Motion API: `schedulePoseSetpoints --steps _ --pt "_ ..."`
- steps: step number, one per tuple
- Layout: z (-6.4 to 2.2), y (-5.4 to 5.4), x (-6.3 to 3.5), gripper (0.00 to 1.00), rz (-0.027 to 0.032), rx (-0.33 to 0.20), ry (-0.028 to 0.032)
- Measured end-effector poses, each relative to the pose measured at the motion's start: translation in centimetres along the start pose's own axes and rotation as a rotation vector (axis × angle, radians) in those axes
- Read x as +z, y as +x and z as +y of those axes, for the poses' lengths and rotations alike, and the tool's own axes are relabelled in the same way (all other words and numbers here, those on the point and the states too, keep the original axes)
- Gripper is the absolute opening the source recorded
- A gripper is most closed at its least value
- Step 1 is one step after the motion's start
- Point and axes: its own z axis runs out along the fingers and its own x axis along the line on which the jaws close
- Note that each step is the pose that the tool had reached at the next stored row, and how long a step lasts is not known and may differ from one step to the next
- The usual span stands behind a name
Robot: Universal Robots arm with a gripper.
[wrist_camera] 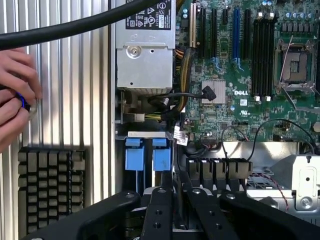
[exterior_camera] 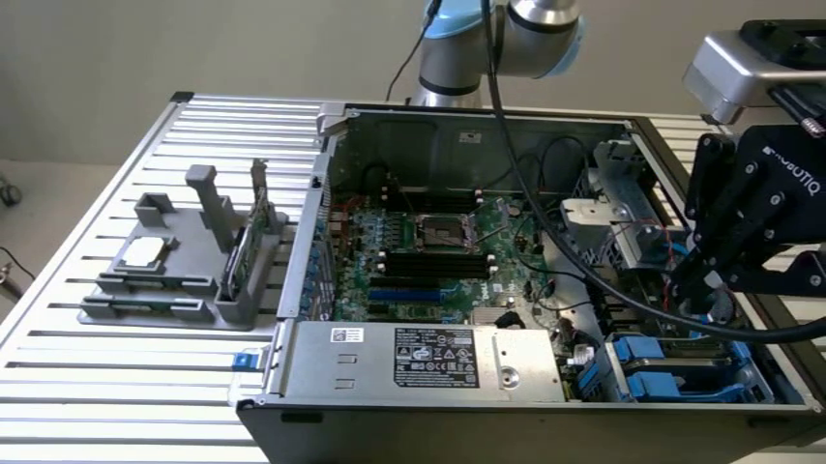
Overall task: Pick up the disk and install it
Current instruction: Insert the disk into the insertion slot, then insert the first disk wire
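You had hand (wrist_camera: pixel 175 186) above corner of open case (exterior_camera: pixel 516 425), exterior view's right. Disk (exterior_camera: pixel 652 365) sat slotted there in blue carrier, just below hand, slightly toward exterior view's left. Hand's grip: couldn't tell.

Slatted aluminium table (exterior_camera: pixel 116 406) here. An open PC case (exterior_camera: pixel 516 430) sits on it toward the exterior view's right, with a grey parts stand (exterior_camera: pixel 168 290) well left of it. A dark keyboard (wrist_camera: pixel 50 185) lies just beside the case.
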Motion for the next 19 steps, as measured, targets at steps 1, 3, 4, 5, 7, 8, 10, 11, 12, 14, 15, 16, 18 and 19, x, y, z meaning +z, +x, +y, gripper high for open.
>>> schedulePoseSetpoints --steps 1,3,4,5,7,8,10,11,12,14,15,16,18,19 --pt "-0.1 -0.02 -0.01 0.19 0.0 0.0 0.0007" --pt "-0.3 -0.06 -0.01 0.19 0.0 -0.001 0.0027" --pt "-0.36 -0.07 -0.03 0.19 0.0002 -0.001 0.0032" --pt "-0.36 -0.06 -0.02 0.19 0.0001 -0.001 0.0033" --pt "-0.37 -0.06 -0.02 0.19 0.0001 -0.001 0.0033" --pt "-0.37 -0.06 -0.02 0.19 0.0002 -0.001 0.0033" --pt "-0.37 -0.06 -0.02 0.19 0.0002 -0.001 0.0033" --pt "-0.37 -0.06 -0.02 0.19 0.0001 -0.001 0.0033" --pt "-0.37 -0.06 -0.02 0.19 0.0002 -0.001 0.0033" --pt "-0.37 -0.06 -0.02 0.19 0.0002 -0.001 0.0033" --pt "-0.37 -0.06 -0.02 0.19 0.0001 -0.001 0.0033" --pt "-0.37 -0.06 -0.02 0.19 0.0002 -0.001 0.0033" --pt "-0.37 -0.06 -0.02 0.19 0.0001 -0.001 0.0033" --pt "-0.37 -0.06 -0.02 0.19 0.0002 -0.001 0.0033"
